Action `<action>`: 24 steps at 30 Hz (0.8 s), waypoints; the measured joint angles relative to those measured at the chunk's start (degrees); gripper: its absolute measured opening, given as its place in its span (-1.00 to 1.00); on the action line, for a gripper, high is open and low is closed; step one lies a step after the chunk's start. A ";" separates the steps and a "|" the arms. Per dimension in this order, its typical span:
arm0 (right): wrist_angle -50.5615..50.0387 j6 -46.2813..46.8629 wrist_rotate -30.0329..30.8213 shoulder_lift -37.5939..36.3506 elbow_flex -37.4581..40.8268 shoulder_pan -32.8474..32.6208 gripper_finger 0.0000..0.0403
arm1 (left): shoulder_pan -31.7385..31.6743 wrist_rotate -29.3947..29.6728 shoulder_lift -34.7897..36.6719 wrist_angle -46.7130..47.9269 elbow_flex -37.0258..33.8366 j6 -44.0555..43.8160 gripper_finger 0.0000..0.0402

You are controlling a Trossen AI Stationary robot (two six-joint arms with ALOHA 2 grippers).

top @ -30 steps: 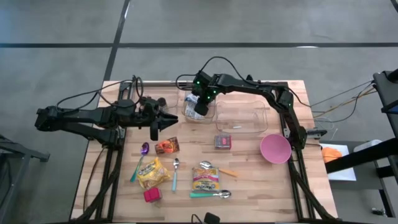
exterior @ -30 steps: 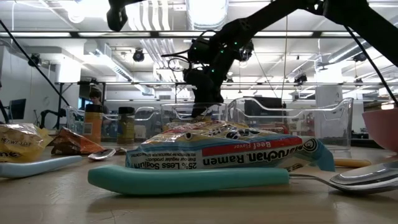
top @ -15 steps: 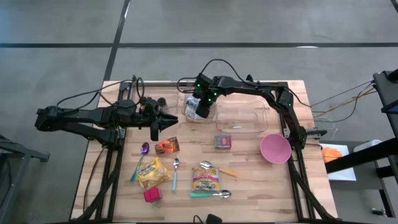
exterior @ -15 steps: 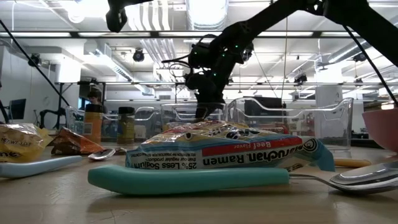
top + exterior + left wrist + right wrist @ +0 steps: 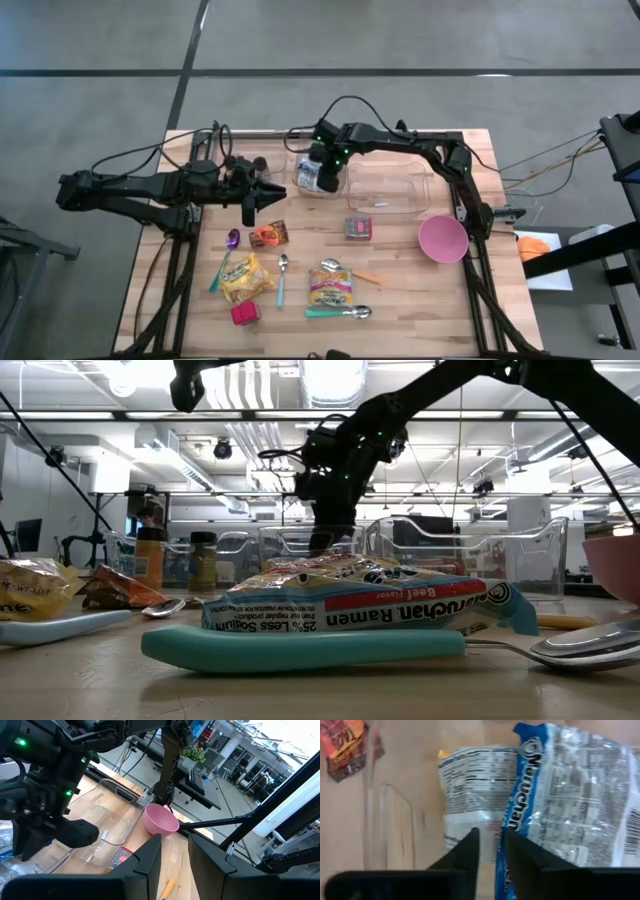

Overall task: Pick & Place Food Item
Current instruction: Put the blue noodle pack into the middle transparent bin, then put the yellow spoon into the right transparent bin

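Wooden worktop (image 5: 400, 300) fills the middle of my overhead feed, with the right pincer (image 5: 322, 176) hanging over the far-left clear tub (image 5: 300, 184), where the blue-and-silver ramen packets (image 5: 570, 805) lie directly under its tips, their long sides roughly in line with its fingers (image 5: 465, 852), which stand a narrow slot apart and empty. From my seat the right arm is plainly the nearer one, with the packets just beyond its tips. My left pincer (image 5: 250, 203) waits well to the left over the worktop, its fingers (image 5: 150, 862) parted a little on nothing.
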State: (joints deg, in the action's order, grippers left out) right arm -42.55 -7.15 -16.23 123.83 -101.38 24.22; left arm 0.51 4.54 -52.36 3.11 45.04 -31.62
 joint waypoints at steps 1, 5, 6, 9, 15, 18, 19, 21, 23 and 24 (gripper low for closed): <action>-0.19 -0.45 -0.14 0.00 0.00 -0.11 -0.48 | 0.00 0.00 0.00 0.06 0.00 0.00 -0.48; -0.19 -0.16 1.10 0.00 0.00 -0.13 -0.14 | 0.00 0.00 0.00 0.16 0.00 0.00 -0.48; -0.19 -0.14 1.97 0.00 -0.02 -0.13 -0.07 | 0.00 0.00 0.00 0.16 0.00 0.00 -0.48; -0.26 0.03 2.74 -0.12 -0.02 -0.08 0.10 | 0.00 0.00 0.00 0.16 -0.02 -0.02 -0.48; -0.63 1.26 2.71 -2.42 -0.07 -0.13 0.22 | 0.00 0.01 0.00 1.19 -0.07 -0.37 -0.48; -1.73 2.72 2.69 -4.14 -0.07 -0.10 0.22 | 0.00 0.00 0.00 1.47 -0.09 -0.37 -0.48; -2.41 2.88 2.69 -4.96 -0.09 -0.17 0.22 | 0.00 0.00 0.00 1.47 -0.09 -0.37 -0.48; -3.98 2.88 2.69 -7.05 -0.09 -0.63 0.22 | 0.00 0.02 -0.02 1.47 -0.11 -0.37 -0.48; -5.36 3.00 2.69 -9.48 -0.09 -1.73 0.22 | 0.00 0.01 -0.01 1.47 -0.11 -0.69 -0.48; -6.20 3.33 2.69 -10.68 -0.09 -2.53 0.22 | -0.02 0.02 -0.29 1.45 -0.11 -1.65 -0.48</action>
State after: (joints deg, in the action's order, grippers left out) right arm -48.75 -3.82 -13.54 113.15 -101.47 21.69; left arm 0.49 4.56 -52.65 4.56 44.93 -33.26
